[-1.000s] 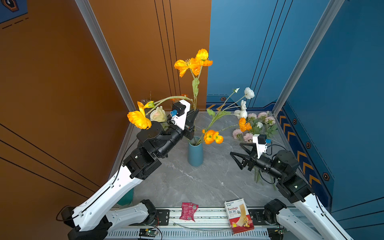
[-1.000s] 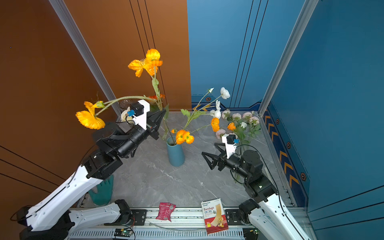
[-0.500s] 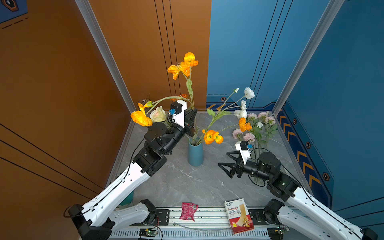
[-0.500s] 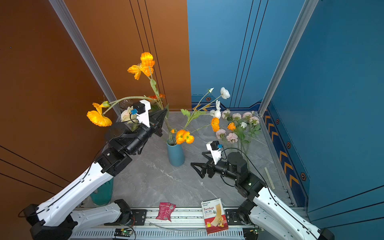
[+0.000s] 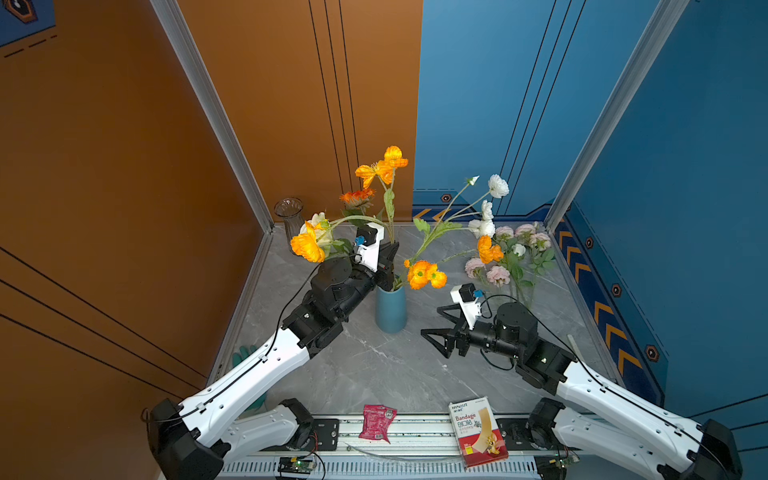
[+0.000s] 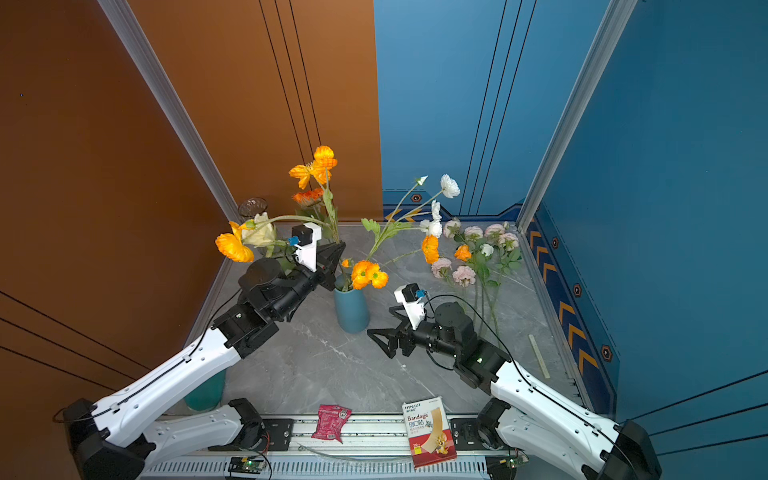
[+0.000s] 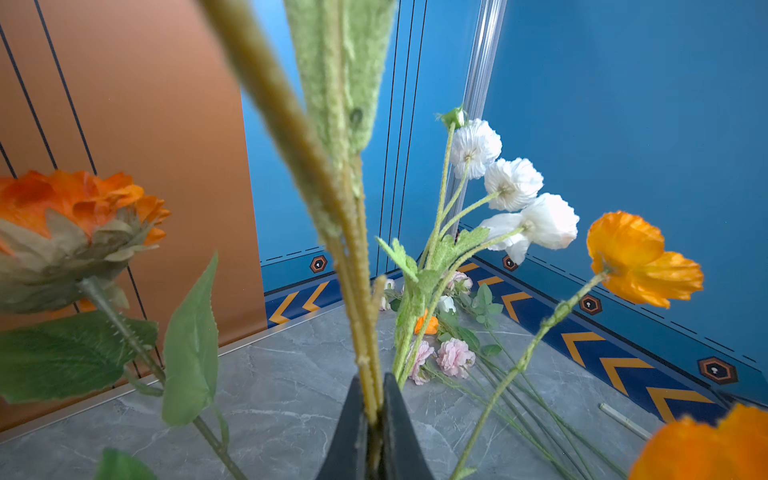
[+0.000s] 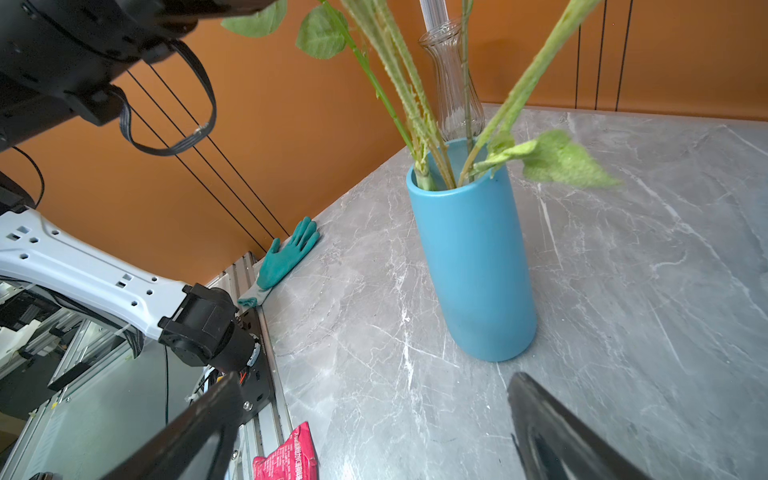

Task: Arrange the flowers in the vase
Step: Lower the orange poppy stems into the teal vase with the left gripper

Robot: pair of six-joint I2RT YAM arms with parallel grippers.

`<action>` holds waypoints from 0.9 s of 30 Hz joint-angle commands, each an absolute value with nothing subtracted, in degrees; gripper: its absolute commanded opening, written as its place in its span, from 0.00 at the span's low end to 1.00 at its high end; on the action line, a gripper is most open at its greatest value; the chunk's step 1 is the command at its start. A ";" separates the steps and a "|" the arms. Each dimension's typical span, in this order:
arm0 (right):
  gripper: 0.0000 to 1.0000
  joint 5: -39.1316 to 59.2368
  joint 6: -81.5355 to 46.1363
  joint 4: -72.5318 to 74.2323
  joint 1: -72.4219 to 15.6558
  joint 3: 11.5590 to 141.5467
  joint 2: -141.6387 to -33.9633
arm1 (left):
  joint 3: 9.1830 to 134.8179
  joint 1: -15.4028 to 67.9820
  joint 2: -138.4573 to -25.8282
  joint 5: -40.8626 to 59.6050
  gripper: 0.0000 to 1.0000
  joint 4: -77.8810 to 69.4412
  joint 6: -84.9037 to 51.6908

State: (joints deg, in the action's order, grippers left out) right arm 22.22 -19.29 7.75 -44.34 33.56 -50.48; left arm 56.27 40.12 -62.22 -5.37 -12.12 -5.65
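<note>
Between the jaws of the left tool (image 7: 372, 379), which pinch it, a poppy stem (image 7: 353, 270) rises near upright; the blue vase (image 5: 390, 309) stands just below. Farther off, the right tool (image 5: 430, 320), spread and empty, is nearer the loose flowers (image 5: 498, 274) on the table (image 5: 374, 374).

Bandage box (image 5: 478, 432), red packet (image 5: 376, 422), teal glove (image 8: 286, 255) along the table's (image 5: 374, 374) edges

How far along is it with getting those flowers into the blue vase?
Roughly halfway. Done: white blooms and some orange poppies already stand in the blue vase. In hand: the left gripper is shut on another poppy stem right above the vase mouth; the right gripper is open and empty. Still to go: the pink flowers lying on the table.
</note>
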 commanded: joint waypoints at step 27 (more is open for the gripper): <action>1.00 21.01 -17.49 12.93 -46.31 33.58 -56.16 | 42.95 41.74 -55.10 -7.92 0.52 -8.40 -8.36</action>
State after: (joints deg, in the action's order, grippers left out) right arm 22.20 -18.22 11.18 -45.87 33.56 -55.90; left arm 43.99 41.25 -56.73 -6.90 -10.31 -7.92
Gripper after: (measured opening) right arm 0.999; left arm 0.501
